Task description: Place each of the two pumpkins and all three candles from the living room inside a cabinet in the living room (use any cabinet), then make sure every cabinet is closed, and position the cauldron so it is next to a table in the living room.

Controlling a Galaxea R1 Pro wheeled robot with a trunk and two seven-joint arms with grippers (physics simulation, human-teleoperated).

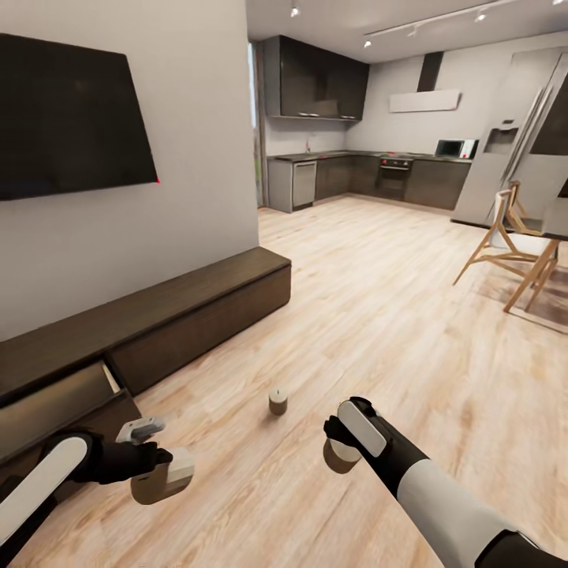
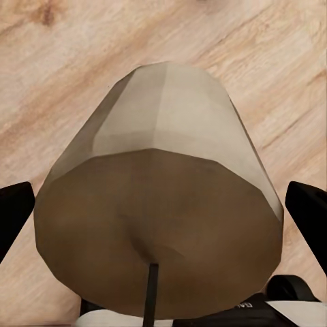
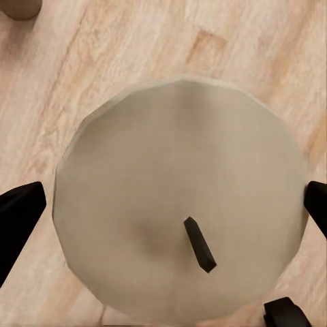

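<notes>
With a candle [image 1: 162, 476] clamped in your left pincer [image 1: 155, 467] and another [image 1: 341, 455] in the right pincer [image 1: 347, 442], either could clip the open cabinet [image 1: 79, 398] drawer's edge and slip free.

Three candles are showing: one is standing alone on the floor [image 1: 278, 401] at about twelve o'clock from the robot, one is sitting tilted in the left gripper [image 1: 162, 476] at about ten o'clock [image 2: 163, 204], and one is sitting in the right gripper [image 1: 341, 454] at about one o'clock [image 3: 180, 204]. One long dark cabinet [image 1: 189, 312] is running along the wall, with one drawer [image 1: 55, 406] hanging open. One television [image 1: 71, 118] is hanging above it, and two wooden chairs [image 1: 513, 252] are standing at about two o'clock.
</notes>
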